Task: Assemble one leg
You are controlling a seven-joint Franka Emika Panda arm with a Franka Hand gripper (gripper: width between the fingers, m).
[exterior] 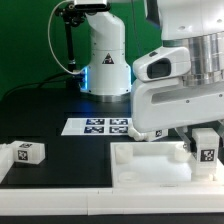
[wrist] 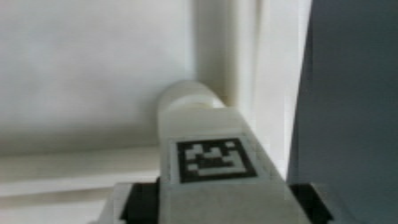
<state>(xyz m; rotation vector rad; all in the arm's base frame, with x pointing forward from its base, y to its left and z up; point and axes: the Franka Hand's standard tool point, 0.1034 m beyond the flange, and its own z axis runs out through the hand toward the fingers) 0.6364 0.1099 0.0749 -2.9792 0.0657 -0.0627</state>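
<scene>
Gripper [exterior: 198,150] pinching leg [wrist: 210,150] between both fingers [wrist: 143,203], tag facing wrist camera. Rounded tip pointing at panel [exterior: 140,170], close beside raised rim; contact unclear. Held over panel's end toward exterior view's right. Spare leg [exterior: 26,152] lying on table [exterior: 60,172], well apart, toward exterior view's left. Marker board [exterior: 104,125] behind panel.

Three legs [exterior: 22,152] [exterior: 206,148], one panel [exterior: 140,172], one marker board [exterior: 98,125]
</scene>
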